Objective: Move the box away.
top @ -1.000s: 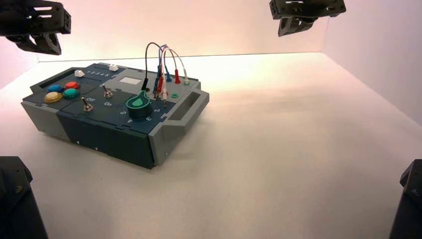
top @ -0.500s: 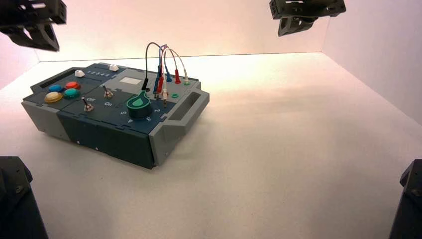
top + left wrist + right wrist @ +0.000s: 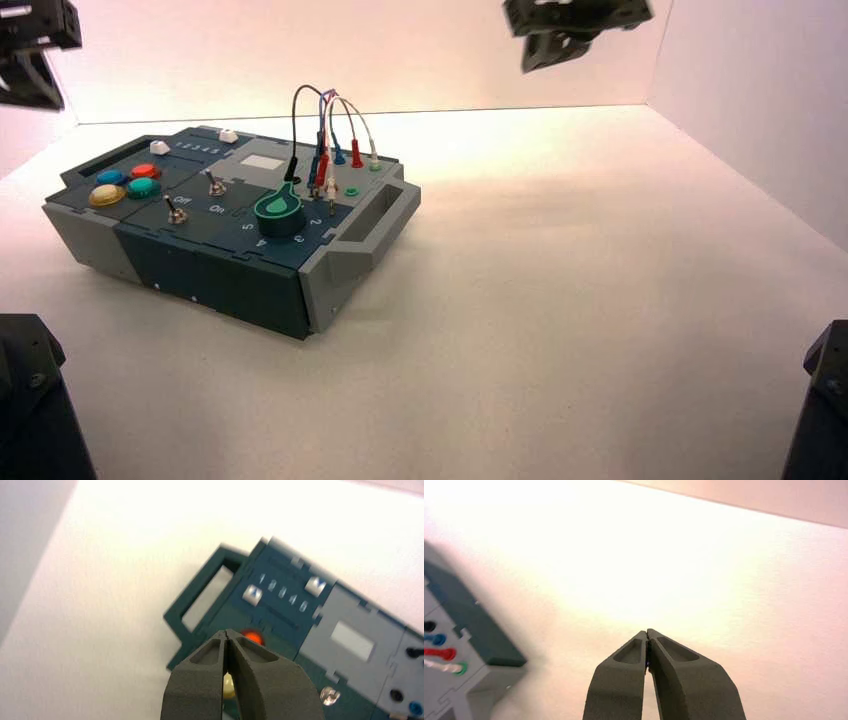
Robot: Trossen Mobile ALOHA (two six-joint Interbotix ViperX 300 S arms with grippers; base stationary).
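Well, box [image 3: 215, 225] lies below the left jaws.

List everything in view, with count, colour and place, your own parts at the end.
Box: one, dark teal and grey, left part of the table
Round buttons: four; blue, red, yellow, green; box's left part
Toggle switches: two, metallic, box's middle
Slider caps: two, white, box's far left part
Dial: one, green, near the box's right end
Plug wires: several; black, blue, red, white; box's right part
Table: one, pale, under the box
Left gripper: one, black, above the box's left end
Right gripper: one, black, over the table right of the box
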